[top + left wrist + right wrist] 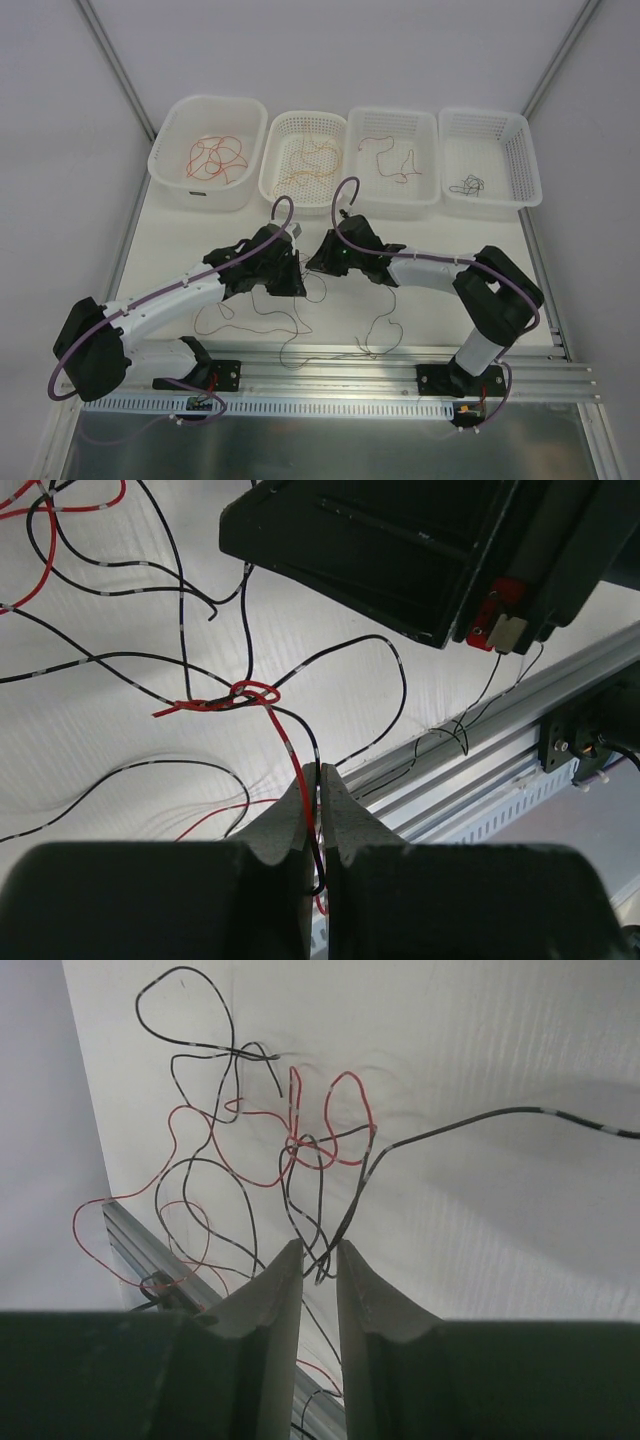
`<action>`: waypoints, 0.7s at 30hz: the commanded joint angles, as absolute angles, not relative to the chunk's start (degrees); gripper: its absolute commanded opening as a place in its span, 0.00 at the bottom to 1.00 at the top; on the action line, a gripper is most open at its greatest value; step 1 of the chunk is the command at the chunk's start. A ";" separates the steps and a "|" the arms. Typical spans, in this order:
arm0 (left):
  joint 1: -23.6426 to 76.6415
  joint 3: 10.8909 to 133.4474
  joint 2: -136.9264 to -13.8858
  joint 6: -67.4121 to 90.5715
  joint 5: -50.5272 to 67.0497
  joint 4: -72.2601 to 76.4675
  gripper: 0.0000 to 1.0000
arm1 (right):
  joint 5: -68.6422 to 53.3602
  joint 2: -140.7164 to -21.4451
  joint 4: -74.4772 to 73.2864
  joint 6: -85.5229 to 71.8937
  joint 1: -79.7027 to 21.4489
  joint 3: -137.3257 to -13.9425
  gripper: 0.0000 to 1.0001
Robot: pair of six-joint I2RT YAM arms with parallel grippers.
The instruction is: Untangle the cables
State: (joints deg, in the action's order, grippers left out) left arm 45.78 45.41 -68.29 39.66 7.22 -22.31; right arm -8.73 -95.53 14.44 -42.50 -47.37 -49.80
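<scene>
Mid-untangle: my left gripper (320,772) is pressed shut on the red cable (284,738), knot (250,694) just ahead of its tips, while the right gripper (320,1248) stands narrowly parted around a black cable (347,1215), so next, I reckon, clamp there and draw apart gently.

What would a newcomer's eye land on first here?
Two claws meet mid-table over a tangle of red and black cables. The left claw is shut on a red strand; the right claw stands slightly open around a black strand. Along the far edge, four white baskets hold more cables.
</scene>
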 commanded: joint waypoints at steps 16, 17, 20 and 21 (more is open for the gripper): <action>34.12 41.93 -59.95 37.88 -8.79 -34.36 0.00 | 1.41 -79.20 -10.87 -27.44 -34.82 -46.67 0.01; 30.88 41.49 -58.38 37.62 -9.14 -34.54 0.00 | 0.97 -77.62 -12.64 -25.77 -33.67 -47.10 0.01; 25.78 40.08 -56.08 37.18 -10.98 -35.59 0.00 | 1.93 -72.09 -19.50 -20.67 -29.72 -48.87 0.01; 24.53 39.73 -55.81 37.00 -11.25 -35.86 0.00 | 1.59 -70.77 -20.64 -19.78 -27.10 -49.22 0.01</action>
